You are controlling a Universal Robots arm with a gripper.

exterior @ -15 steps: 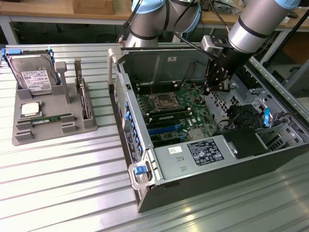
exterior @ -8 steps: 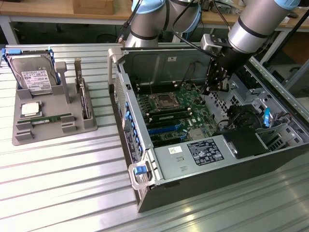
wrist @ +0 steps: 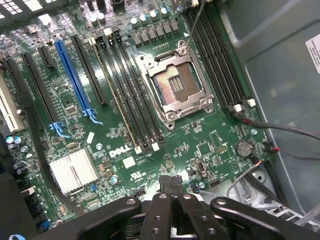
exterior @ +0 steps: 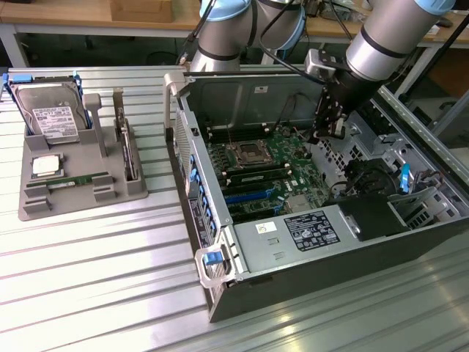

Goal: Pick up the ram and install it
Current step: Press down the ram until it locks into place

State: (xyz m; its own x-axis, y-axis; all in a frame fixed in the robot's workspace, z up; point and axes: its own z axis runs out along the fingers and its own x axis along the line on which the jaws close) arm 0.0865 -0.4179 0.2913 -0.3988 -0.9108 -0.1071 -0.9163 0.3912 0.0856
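Gripper (exterior: 327,126) hung inside the open computer case (exterior: 410,242), above the motherboard (exterior: 275,161); in the wrist view its fingers (wrist: 172,210) stood pressed together with nothing between them. A green stick, which I took for another ram (exterior: 77,180), lay flat in a groove of the grey tray (exterior: 44,209), well away from the gripper on the far side of the case wall, just beside the square silver processor chip (exterior: 45,164); a hard drive (exterior: 53,119) stood in the same tray beyond it. An expansion card with a metal bracket stood on edge in another slot of the tray.

As a judgement, the picking step was already done, with a ram stick in a slot on the board; the gripper was empty and nowhere near the stick in the tray. Grasping it would call for the fingers to spread and close across the thin edges of the stick, squarely, since it sat low in its groove.

From outside, the exterior view gave the tray, the ram and the arm's position over the case; the wrist view gave what that one could not: the empty processor socket (wrist: 176,85), the rows of dark memory slots (wrist: 132,95) on either side of it, and whether the fingers were closed.
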